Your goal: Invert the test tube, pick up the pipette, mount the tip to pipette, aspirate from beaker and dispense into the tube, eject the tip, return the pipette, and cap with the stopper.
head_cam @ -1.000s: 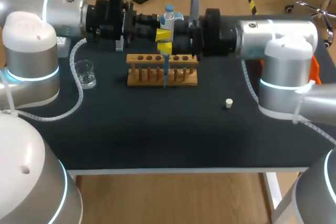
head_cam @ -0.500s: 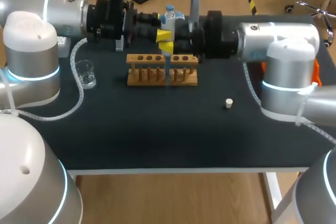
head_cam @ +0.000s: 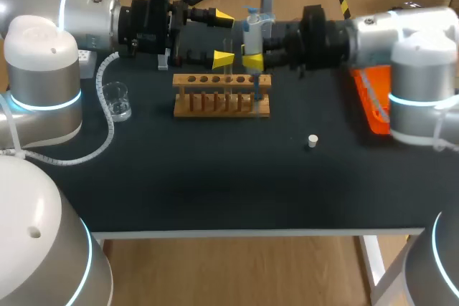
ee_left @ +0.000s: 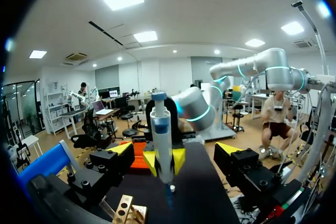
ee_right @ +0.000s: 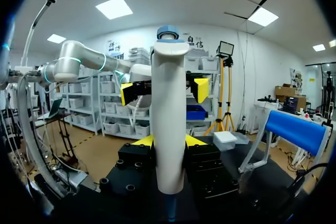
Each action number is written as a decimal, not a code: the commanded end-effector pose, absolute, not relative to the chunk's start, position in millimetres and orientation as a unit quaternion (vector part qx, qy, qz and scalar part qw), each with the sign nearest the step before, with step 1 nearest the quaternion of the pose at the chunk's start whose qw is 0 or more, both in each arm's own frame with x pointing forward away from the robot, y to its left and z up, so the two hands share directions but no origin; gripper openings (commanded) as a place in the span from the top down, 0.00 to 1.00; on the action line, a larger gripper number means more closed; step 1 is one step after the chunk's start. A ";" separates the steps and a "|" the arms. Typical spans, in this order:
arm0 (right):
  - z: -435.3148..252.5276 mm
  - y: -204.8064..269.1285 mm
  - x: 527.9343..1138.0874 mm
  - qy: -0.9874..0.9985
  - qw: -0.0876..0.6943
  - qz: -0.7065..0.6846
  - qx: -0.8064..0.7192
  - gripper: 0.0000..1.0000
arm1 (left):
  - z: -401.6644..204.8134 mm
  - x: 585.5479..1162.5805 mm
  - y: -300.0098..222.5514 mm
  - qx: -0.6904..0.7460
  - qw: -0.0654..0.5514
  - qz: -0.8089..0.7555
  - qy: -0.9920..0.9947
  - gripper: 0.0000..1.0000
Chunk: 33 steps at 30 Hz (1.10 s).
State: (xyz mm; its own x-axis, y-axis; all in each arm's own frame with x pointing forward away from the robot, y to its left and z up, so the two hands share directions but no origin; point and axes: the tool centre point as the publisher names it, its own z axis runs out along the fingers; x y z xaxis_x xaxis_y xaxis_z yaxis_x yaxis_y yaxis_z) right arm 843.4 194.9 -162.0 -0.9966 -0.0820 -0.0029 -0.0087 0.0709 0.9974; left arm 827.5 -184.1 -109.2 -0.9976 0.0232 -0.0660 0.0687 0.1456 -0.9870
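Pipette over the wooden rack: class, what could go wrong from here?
1. The pipette, clamped in the right gripper, has its thin lower end down at the rack. A sideways move might snag the rack and topple it.
2. The left gripper stands open close beside the pipette, so the two arms might bump.

One of each on the table, a pair on the robot.
One pipette (head_cam: 252, 30). Two grippers: the left gripper (head_cam: 224, 37) just beside the pipette, the right gripper (head_cam: 252, 56) around it. One wooden rack (head_cam: 221, 95) below the pipette's tip. One glass beaker (head_cam: 116, 99) well apart from the pipette, on the left gripper's side. One white stopper (head_cam: 312, 140) off on the other side, and one orange object (head_cam: 373, 102) farther that way.
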 end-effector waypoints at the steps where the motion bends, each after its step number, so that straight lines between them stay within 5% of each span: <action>1: -153.1 153.2 850.6 -0.736 0.048 -0.674 0.051 1.00 | -109.5 827.1 -184.0 0.030 0.018 -0.653 0.757 0.00; 33: -143.0 -61.9 936.9 -0.719 0.050 -0.693 0.006 1.00 | -109.5 827.1 -184.0 0.030 0.018 -0.653 0.757 0.00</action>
